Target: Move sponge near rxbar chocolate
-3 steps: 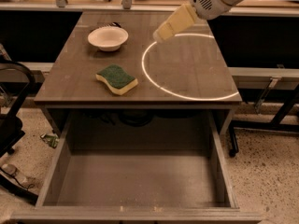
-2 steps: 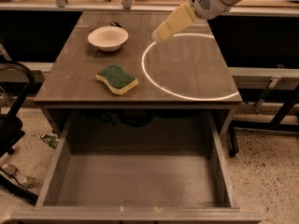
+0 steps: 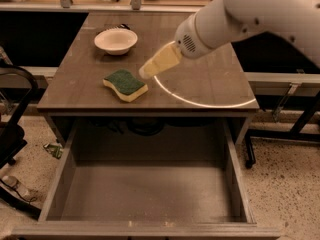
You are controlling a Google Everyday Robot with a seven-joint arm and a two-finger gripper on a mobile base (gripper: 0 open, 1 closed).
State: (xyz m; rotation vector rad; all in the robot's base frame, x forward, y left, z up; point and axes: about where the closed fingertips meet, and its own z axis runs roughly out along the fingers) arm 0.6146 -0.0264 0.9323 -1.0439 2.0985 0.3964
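Observation:
The sponge (image 3: 125,84), dark green on top with a pale yellow body, lies flat near the front left of the wooden table (image 3: 215,74). My gripper (image 3: 147,72), pale yellow at the end of a white arm, reaches in from the upper right. Its tip hangs just above and to the right of the sponge, close to its right edge. A small dark flat thing (image 3: 122,26), most likely the rxbar chocolate, peeks out just behind the white bowl (image 3: 116,40), which hides most of it.
The white bowl stands at the back left of the table. A bright ring of light (image 3: 200,100) lies on the right half. Below the front edge a wide drawer (image 3: 145,194) is pulled open. A dark chair frame (image 3: 12,114) stands at the left.
My arm has swung left and down from the back right of the table, so the gripper is now beside the sponge. The sponge and the bowl have not moved.

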